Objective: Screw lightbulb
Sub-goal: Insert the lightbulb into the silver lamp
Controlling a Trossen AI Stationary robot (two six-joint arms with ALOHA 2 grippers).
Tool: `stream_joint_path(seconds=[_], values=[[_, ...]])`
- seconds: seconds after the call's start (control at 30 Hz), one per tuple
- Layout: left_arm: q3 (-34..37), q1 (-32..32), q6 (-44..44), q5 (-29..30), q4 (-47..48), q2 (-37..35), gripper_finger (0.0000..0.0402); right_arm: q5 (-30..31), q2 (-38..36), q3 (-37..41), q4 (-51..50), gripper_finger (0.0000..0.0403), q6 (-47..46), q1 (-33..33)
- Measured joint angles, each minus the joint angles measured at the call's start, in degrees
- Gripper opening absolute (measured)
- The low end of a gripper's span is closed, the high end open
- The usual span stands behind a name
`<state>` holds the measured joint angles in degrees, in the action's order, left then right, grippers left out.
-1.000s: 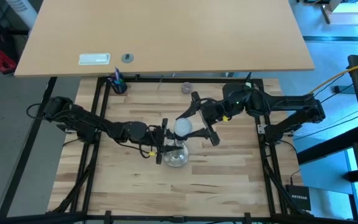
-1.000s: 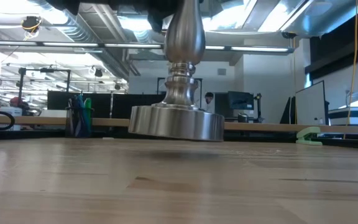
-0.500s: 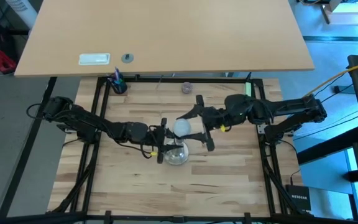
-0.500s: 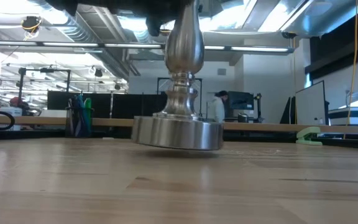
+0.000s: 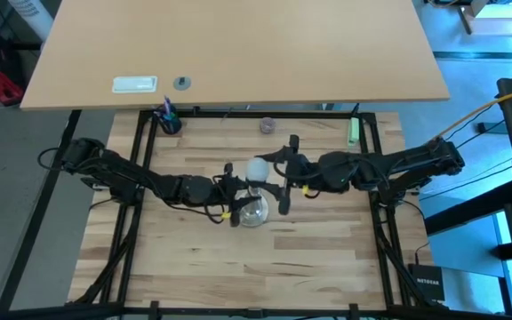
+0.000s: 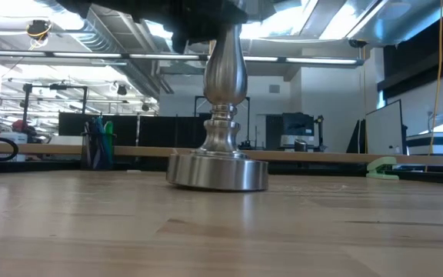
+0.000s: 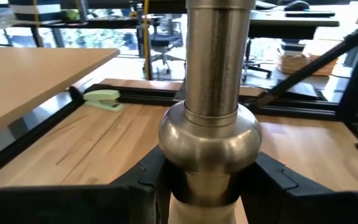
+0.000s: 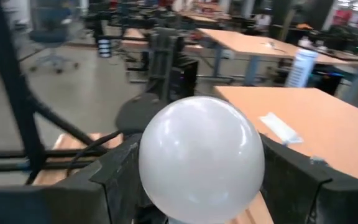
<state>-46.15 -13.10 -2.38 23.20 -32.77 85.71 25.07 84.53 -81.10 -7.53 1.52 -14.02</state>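
The silvery stand (image 5: 251, 212) sits near the centre of the wooden table (image 5: 327, 258), a little toward the 6 o'clock side of the lightbulb (image 5: 260, 170), which shows from above as a white globe over the stand's top. In the low view the stand's round base (image 6: 218, 172) is tilted, not flat on the table surface, its turned stem rising into the dark arm parts overhead. The left gripper (image 5: 229, 197) reaches in from 9 o'clock; the left wrist view shows its two fingers (image 7: 135, 186) pinching the stand's stem (image 7: 211, 134) just below the bulge, one on each side and in contact. The right gripper (image 5: 284, 173) comes in from 3 o'clock, level with the lightbulb. In the right wrist view the frosted globe (image 8: 201, 158) fills the space between that gripper's fingers (image 8: 120, 171), which stand spread wide along either flank of the globe; whether the fingers actually press on the glass cannot be told. Toward 12 o'clock on the table lie a small greyish knob (image 5: 267, 125), a dark cup of pens (image 5: 168, 118) at about 11 o'clock, and a pale green object (image 5: 353, 132) at about 1 o'clock.
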Motion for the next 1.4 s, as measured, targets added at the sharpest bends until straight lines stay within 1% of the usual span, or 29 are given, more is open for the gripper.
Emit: stream_joint_path(seconds=[0.17,0.3,0.47,0.7,0.9,1.07,1.13,1.17,1.23,1.4], values=[[0.0,0.0,-1.9,3.3,-0.1,0.5,0.0124,5.7,1.6,-0.1,1.6,0.0266,-4.8,0.0],[-0.1,-0.1,-2.2,4.3,-0.3,0.8,0.0124,9.6,2.3,-0.2,2.1,0.0266,-7.5,-0.4],[-0.2,-0.1,-2.3,5.1,-0.5,1.0,0.0124,17.3,3.2,-0.2,3.3,0.0266,-9.1,-2.2],[-0.2,-0.2,-2.5,6.3,-0.3,1.0,0.0124,22.0,5.8,-0.2,6.7,0.0266,-10.5,-3.4],[-0.2,-0.3,-2.1,6.6,0.4,1.0,0.0124,20.0,6.4,-0.2,9.7,0.0271,-5.4,-4.3],[-0.2,-0.3,-1.5,6.5,0.5,1.0,0.0124,18.0,6.0,-0.8,8.4,0.0303,-3.5,-4.3],[-0.2,-0.3,-0.8,6.4,0.1,1.0,0.0124,17.8,6.0,-0.4,6.1,0.0315,-3.0,-4.2],[-0.3,-0.4,-0.4,6.5,-0.1,1.0,0.0124,18.4,6.2,-0.2,5.2,0.0321,-2.8,-4.2],[-0.4,-0.4,-0.4,6.4,-0.3,1.0,0.0124,17.5,7.3,0.0,4.4,0.0328,-2.4,-4.2],[-0.3,-0.4,-1.1,6.4,0.1,1.0,0.0124,18.1,5.3,-0.7,6.6,0.0329,-2.4,-4.3]])
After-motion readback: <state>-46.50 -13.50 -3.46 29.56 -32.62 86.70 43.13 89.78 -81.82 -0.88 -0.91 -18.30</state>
